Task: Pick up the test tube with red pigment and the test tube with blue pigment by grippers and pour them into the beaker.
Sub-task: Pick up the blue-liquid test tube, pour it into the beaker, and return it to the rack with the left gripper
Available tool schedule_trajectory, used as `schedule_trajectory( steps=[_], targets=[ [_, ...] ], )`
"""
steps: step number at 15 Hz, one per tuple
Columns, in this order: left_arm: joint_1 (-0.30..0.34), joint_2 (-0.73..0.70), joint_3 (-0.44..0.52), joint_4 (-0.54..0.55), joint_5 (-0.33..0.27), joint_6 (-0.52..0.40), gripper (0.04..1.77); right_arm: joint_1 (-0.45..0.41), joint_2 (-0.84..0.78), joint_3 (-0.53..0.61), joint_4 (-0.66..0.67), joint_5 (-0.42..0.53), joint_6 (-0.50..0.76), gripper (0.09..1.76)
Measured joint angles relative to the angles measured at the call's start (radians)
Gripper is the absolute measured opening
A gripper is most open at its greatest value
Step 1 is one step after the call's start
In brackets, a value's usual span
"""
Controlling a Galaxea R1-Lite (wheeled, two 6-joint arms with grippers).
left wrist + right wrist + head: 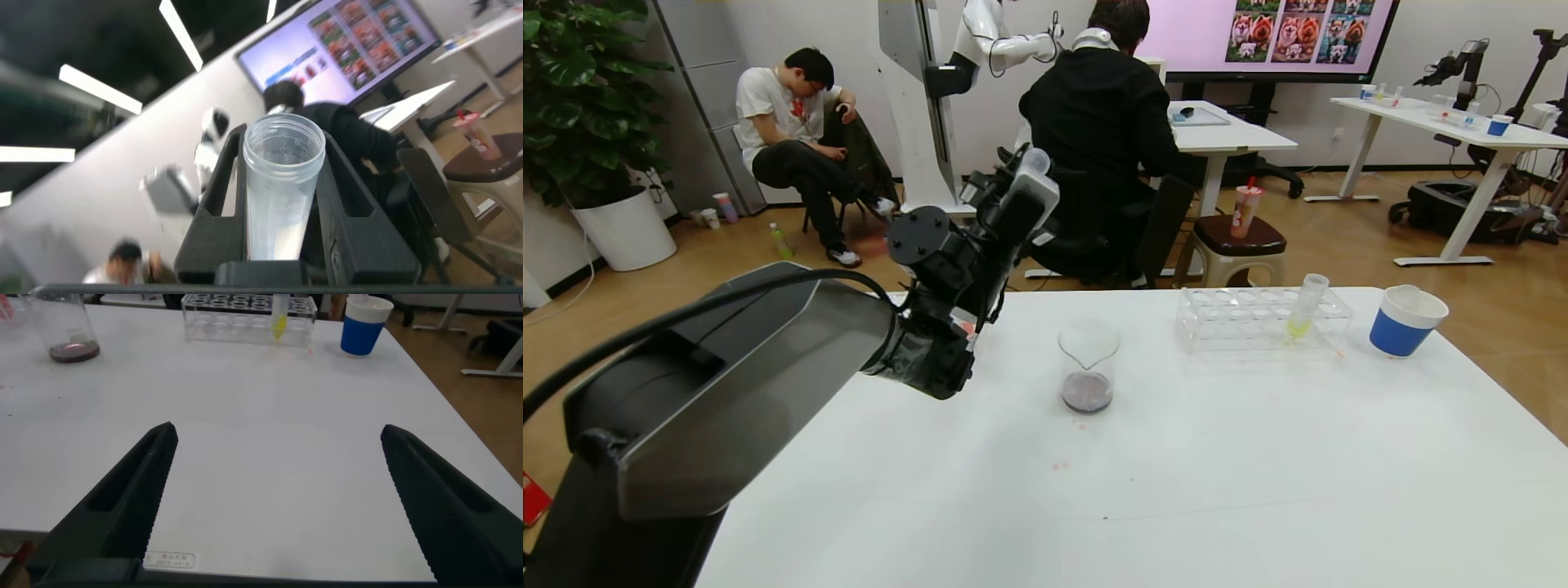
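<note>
**Head view — emptied tube aloft, beaker below and to the right**

Item 1. Left pincer [1023,189]: black, two-fingered, on the bulky grey-and-black arm, raised above the far-left part of the white surface [1176,474]. Clenched on a finger-sized clear plastic round-bottomed test tube [1034,163]. The tube's long axis tilts up and away, mouth uppermost. In the left wrist view the tube [282,188] sits between the two fingers [221,204], mouth toward the camera, and looks empty; which pigment it carried cannot be told.

Item 2. Small clear glass beaker with pouring spout [1088,364]: upright on the surface, below and to the right of the left pincer, well apart from it. A shallow layer of dark purplish liquid lies at its base, suggesting both pigments are already in.

Item 3. Right pincer [278,506]: out of the head view; released, fingers spread wide, nothing between them, low over the near part of the surface.

Item 4. Clear plastic tube rack [1262,320]: beyond the beaker to the right, holding one tube of yellow-green liquid [1305,306]. The left arm is nearer the beaker; the rack lies closer to the right side.
</note>
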Motion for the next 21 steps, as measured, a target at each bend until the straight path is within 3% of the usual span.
schedule_trajectory(
  steps=[2,4,6,8,11,14,17,21],
  targets=[
    [-0.018,-0.026,0.001,0.085,0.226,-0.169,0.51,0.0,0.0,0.0,0.0,0.0,0.0,1.74],
    [-0.023,-0.06,-0.001,0.245,0.371,-0.35,0.51,0.0,0.0,0.0,0.0,0.0,0.0,1.74],
    [-0.023,-0.113,-0.006,0.441,0.46,-0.523,0.51,0.0,0.0,0.0,0.0,0.0,0.0,1.74],
    [-0.017,-0.18,-0.008,0.64,0.49,-0.668,0.51,0.0,0.0,0.0,0.0,0.0,0.0,1.74],
    [0.011,-0.299,-0.002,0.898,0.49,-0.82,0.51,0.0,0.0,0.0,0.0,0.0,0.0,1.74],
    [0.111,-0.414,0.026,0.999,0.446,-0.858,0.51,0.0,0.0,0.0,0.0,0.0,0.0,1.74],
    [0.273,-0.517,0.126,1.01,0.315,-0.856,0.51,0.0,0.0,0.0,0.0,0.0,0.0,1.74],
    [0.534,-0.61,0.272,0.998,0.092,-0.849,0.51,0.0,0.0,0.0,0.0,0.0,0.0,1.74]
  ],
)
